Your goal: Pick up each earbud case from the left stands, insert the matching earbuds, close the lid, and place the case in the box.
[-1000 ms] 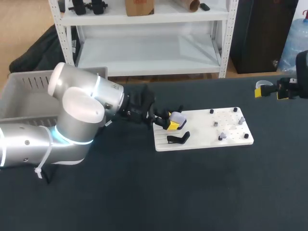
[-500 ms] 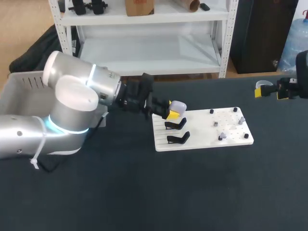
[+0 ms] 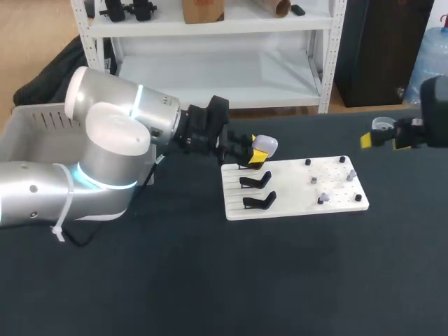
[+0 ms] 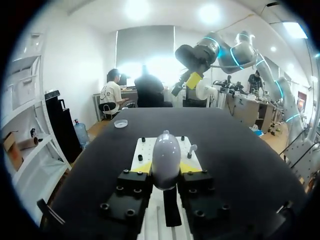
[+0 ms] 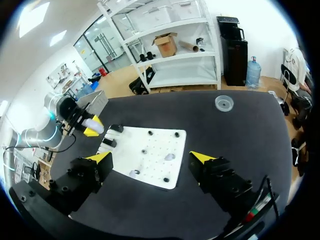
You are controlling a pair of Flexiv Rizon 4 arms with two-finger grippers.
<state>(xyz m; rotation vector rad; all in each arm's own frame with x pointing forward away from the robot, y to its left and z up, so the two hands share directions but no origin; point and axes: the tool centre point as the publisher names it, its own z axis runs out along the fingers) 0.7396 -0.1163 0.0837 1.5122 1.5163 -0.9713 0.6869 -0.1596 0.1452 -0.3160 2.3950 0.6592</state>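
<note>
A pale lavender earbud case (image 3: 265,145) hangs just above the white board (image 3: 294,203), with my left gripper (image 3: 257,156) shut on it. In the left wrist view the case (image 4: 165,157) stands upright between the yellow tips. Below it on the board's left end are three empty black stands (image 3: 256,180) (image 3: 260,201). Small earbuds (image 3: 323,199) (image 3: 314,180) lie among black pegs on the board's right end. My right gripper (image 3: 383,142) hovers open, beyond the board's right end. In its own view the right gripper (image 5: 150,159) holds nothing and looks down on the board (image 5: 155,142).
A grey plastic box (image 3: 35,133) stands at the table's far left, behind my left arm. A small clear round dish (image 3: 381,124) lies on the dark tabletop near the right gripper and also shows as the dish (image 5: 224,103) in the right wrist view.
My left gripper has lifted the case up off the middle stand, which now shows bare. The right gripper has shifted slightly toward the left.
</note>
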